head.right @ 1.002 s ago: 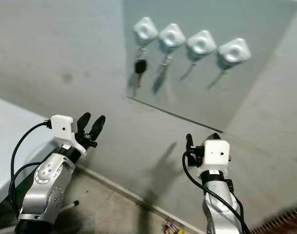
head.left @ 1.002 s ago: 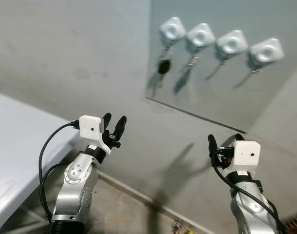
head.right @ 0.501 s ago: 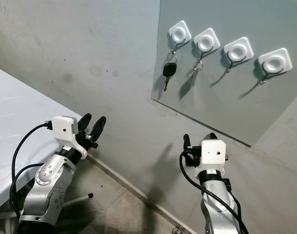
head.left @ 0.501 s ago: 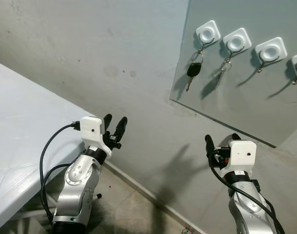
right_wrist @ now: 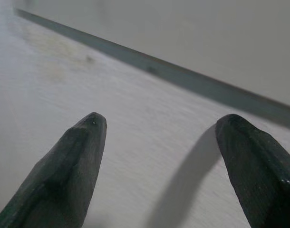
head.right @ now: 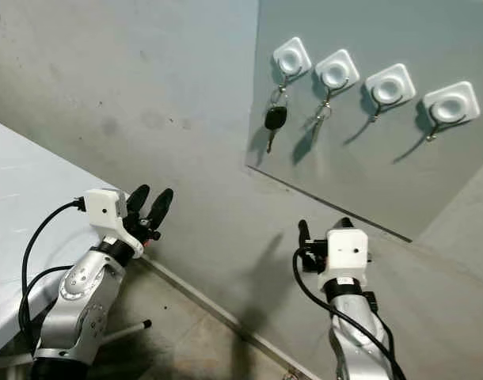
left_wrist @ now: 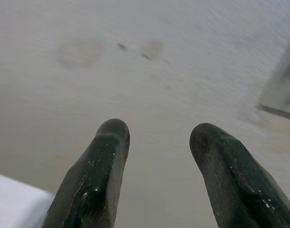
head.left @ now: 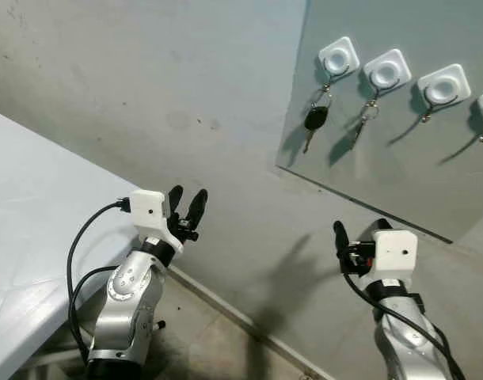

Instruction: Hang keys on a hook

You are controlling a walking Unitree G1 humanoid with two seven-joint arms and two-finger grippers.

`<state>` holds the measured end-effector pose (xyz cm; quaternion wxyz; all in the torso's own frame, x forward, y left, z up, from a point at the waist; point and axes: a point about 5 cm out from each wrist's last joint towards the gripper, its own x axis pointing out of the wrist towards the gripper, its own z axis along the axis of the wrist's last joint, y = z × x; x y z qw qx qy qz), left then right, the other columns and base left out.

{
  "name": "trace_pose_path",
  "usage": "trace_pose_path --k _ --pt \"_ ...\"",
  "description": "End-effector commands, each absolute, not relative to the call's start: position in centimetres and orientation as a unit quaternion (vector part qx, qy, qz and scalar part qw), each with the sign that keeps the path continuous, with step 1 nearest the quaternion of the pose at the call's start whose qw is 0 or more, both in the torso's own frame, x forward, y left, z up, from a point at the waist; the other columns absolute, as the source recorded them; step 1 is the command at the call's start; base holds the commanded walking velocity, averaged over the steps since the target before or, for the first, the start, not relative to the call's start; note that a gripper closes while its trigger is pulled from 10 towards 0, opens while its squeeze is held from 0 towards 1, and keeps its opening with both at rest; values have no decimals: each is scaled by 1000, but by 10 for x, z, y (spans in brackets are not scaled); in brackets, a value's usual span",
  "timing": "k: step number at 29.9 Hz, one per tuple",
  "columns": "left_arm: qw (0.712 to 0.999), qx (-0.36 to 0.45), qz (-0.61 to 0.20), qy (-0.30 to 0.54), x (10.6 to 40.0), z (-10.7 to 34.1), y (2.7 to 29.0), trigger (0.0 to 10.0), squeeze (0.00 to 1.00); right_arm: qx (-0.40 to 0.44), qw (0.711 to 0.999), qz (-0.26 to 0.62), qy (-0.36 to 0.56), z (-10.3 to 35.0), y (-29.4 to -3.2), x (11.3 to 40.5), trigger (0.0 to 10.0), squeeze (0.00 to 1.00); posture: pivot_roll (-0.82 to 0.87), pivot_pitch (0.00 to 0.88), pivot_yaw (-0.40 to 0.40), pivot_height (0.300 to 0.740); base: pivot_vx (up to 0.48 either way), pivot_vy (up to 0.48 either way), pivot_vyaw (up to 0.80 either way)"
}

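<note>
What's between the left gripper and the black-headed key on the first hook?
Bare grey wall, then the panel's lower-left edge, per the right eye view. Left gripper is open, low; key hangs above.

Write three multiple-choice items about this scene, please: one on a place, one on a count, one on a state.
1. Where does the black-headed key hang?
A. on the hook at the robot's far left
B. on the hook at the far right
C. on the table

2. How many white hooks are on the grey panel?
A. two
B. four
C. six

3. How do the fingers of the left tool stand?
A. shut on a key
B. shut on nothing
C. apart, holding nothing

Answers:
1. A, since the key hangs under the leftmost hook, on the grey panel.
2. B, since four square white hooks sit in one row in the right eye view.
3. C, since the left wrist view shows bare wall between the two fingers.
</note>
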<state>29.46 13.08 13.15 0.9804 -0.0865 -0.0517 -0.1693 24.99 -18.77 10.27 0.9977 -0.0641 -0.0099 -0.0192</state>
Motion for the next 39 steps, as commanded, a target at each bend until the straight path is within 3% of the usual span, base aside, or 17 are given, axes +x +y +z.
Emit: trace_pose_path --k 1,39 --pt "983 -72 -162 -49 295 130 136 10000 0 -58 998 -6 -22 109 -180 255 10000 0 -137 0 -31 724 0 0 800" --pt "987 -72 -137 -45 303 133 141 10000 0 -77 996 7 -41 121 -183 272 10000 0 -130 19 -39 724 0 0 800"
